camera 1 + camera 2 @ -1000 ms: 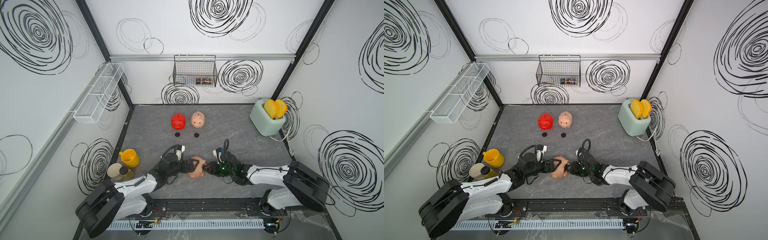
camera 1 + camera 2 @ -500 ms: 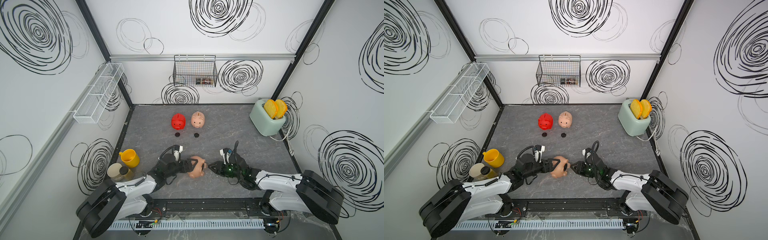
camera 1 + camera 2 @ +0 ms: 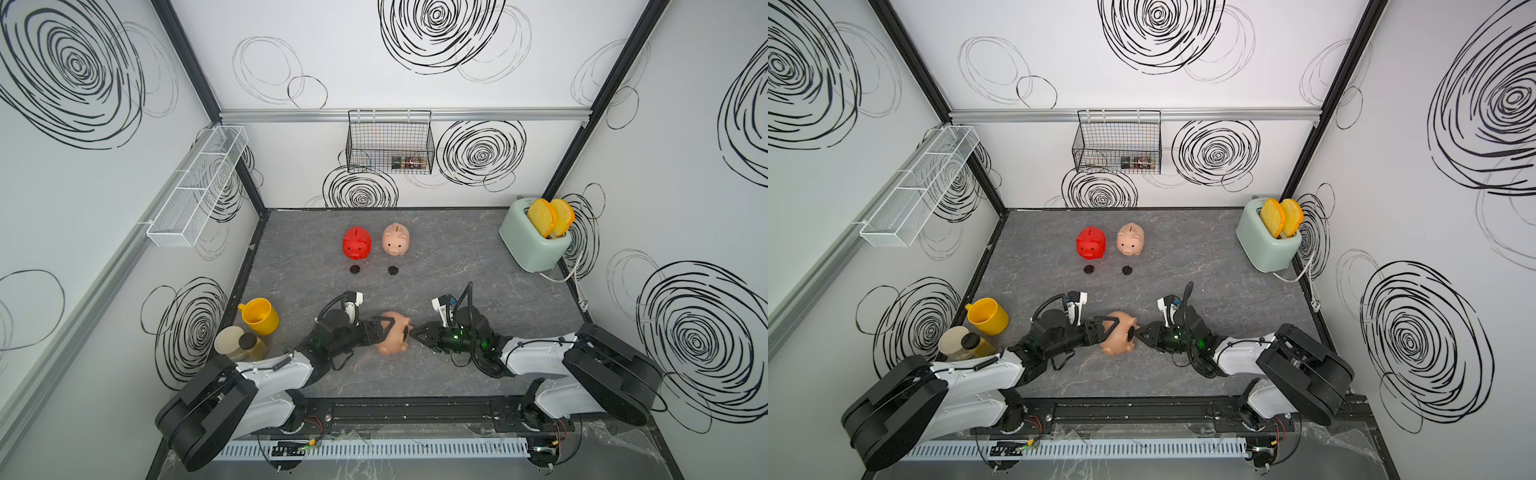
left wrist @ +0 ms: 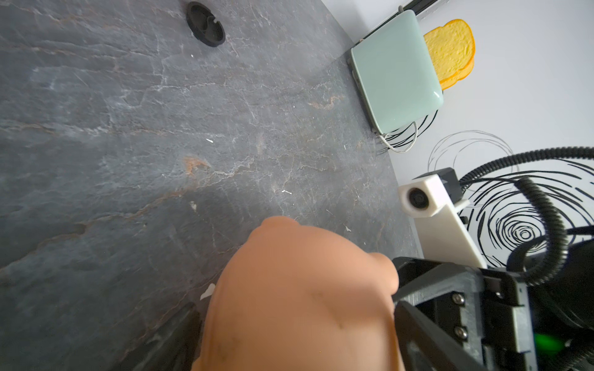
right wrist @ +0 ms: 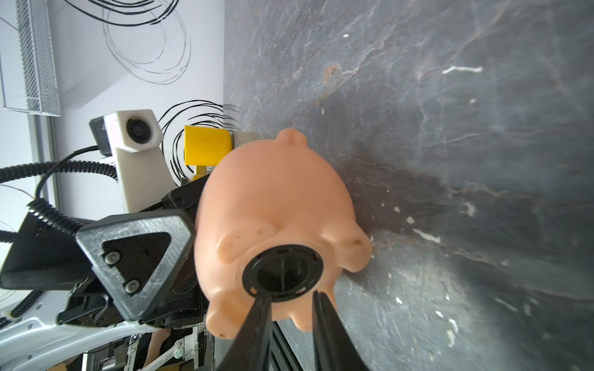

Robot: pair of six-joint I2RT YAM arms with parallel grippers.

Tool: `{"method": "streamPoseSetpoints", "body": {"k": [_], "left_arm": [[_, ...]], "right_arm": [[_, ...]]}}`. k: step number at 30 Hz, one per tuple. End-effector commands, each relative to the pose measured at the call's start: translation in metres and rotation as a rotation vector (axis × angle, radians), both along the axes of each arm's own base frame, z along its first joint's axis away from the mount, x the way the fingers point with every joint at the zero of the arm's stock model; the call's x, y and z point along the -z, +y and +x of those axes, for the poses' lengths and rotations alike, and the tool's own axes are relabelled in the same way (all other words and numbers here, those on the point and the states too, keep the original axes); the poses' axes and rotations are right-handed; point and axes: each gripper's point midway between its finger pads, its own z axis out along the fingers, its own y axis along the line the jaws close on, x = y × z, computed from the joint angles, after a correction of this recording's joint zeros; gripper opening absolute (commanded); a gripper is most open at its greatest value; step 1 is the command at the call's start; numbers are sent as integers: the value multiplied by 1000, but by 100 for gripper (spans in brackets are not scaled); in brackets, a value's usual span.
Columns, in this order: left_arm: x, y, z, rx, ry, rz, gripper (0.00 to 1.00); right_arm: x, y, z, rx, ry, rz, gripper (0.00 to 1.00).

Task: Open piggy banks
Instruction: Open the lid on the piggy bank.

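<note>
Left gripper [image 3: 390, 330] is clamped on the peach-tan piggy bank [image 3: 392, 345], which lies on its side on the table [image 3: 457, 249] near the front. Right gripper [image 5: 288, 297], fingers narrowly apart, meets its black belly plug [image 5: 283, 273]; I cannot tell whether it grips. Farther back, the red piggy bank [image 3: 356, 243] and pale pink piggy bank [image 3: 395, 240] stand upright behind two loose plugs [image 3: 354, 269].

On the grey stone-patterned table [image 3: 457, 257], a red piggy bank [image 3: 356, 243] and a pink piggy bank [image 3: 395, 240] are stood side by side. One black plug [image 3: 355, 269] is laid before the red, a second plug [image 3: 392, 270] before the pink. A peach piggy bank [image 3: 392, 338] is laid sideways near the front. A toaster [image 3: 530, 245] is placed rear right, and a yellow mug [image 3: 259, 318] and a jar [image 3: 237, 343] front left.
</note>
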Motion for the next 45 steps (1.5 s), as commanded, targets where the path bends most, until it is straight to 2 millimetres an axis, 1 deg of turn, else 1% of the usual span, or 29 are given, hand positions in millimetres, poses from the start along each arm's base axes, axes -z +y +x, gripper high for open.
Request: {"method": "streamPoseSetpoints", "body": {"k": [1, 8, 14, 19, 24, 33, 41, 42, 45], "left_arm": [[41, 17, -14, -27, 121, 102, 96], [40, 17, -14, -25, 119, 100, 96], [39, 16, -13, -23, 119, 98, 96], [40, 15, -14, -18, 121, 99, 96], [42, 17, -15, -19, 124, 101, 96], [42, 16, -16, -16, 125, 99, 96], [43, 17, -17, -19, 128, 95, 96], [44, 18, -18, -21, 131, 95, 96], [43, 17, -18, -21, 131, 89, 96]], "right_arm": [[-14, 8, 0, -24, -20, 69, 28], [-8, 13, 2, -36, -2, 62, 26], [-10, 20, 3, -55, -3, 88, 24], [-7, 21, 3, -58, 8, 91, 24], [-9, 23, 5, -60, 3, 108, 23], [-7, 25, 7, -56, 8, 120, 22], [3, 24, 14, -23, 30, 100, 19], [-1, 26, 17, -22, 16, 117, 19], [0, 30, 19, -26, 18, 121, 18]]}}
